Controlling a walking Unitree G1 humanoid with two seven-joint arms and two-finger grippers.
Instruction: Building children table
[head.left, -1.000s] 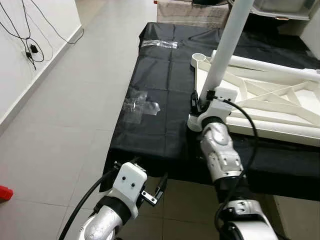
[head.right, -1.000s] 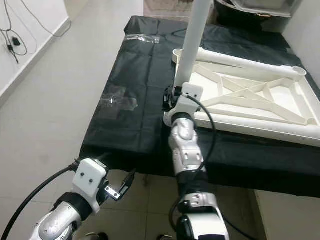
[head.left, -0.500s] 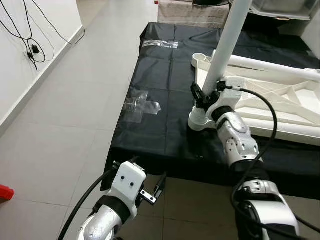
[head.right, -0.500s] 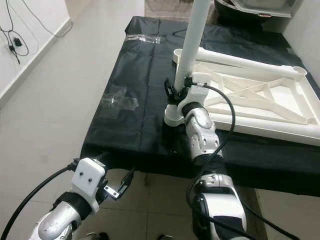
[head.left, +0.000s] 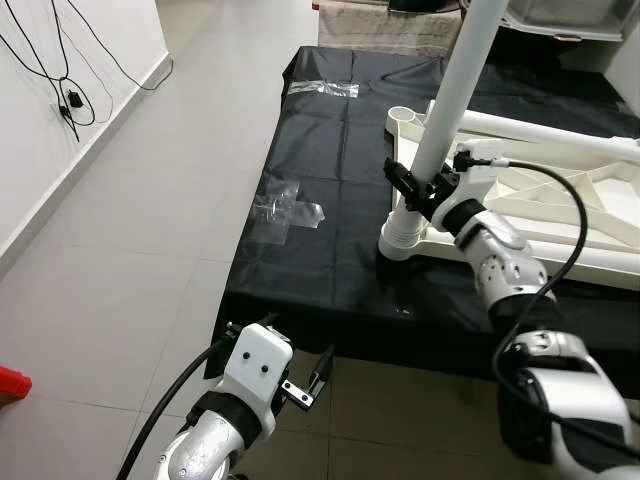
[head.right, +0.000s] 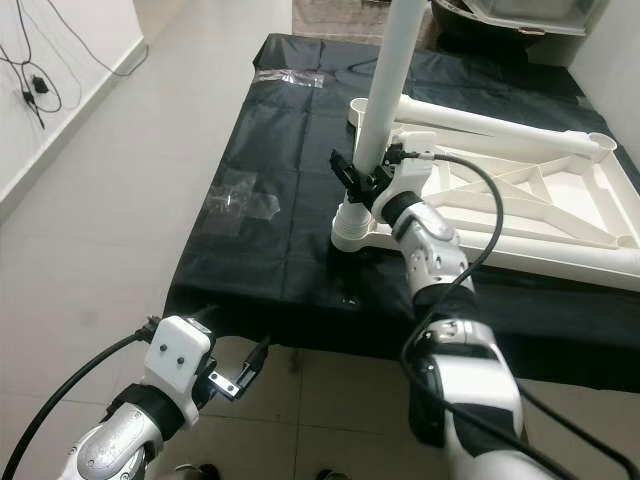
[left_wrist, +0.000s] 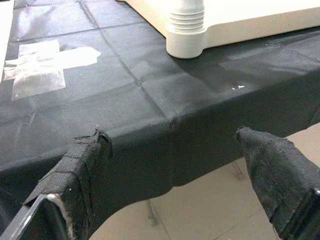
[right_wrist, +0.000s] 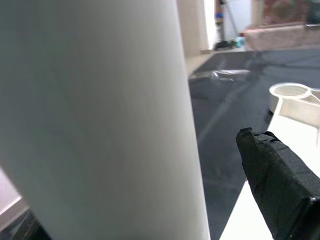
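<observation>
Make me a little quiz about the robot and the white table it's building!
1. True or false: the white leg stands upright in a corner socket of the upside-down table top.
2. Which gripper is at the leg? A) left gripper B) right gripper C) both
3. Fill in the word: the table parts lie on a ____ cloth.

Key
1. True. The leg rises from the near corner.
2. B. The right gripper sits around the leg low down, while the left gripper hangs open below the cloth's edge.
3. Black. Strips of clear tape are also stuck on it.
</observation>
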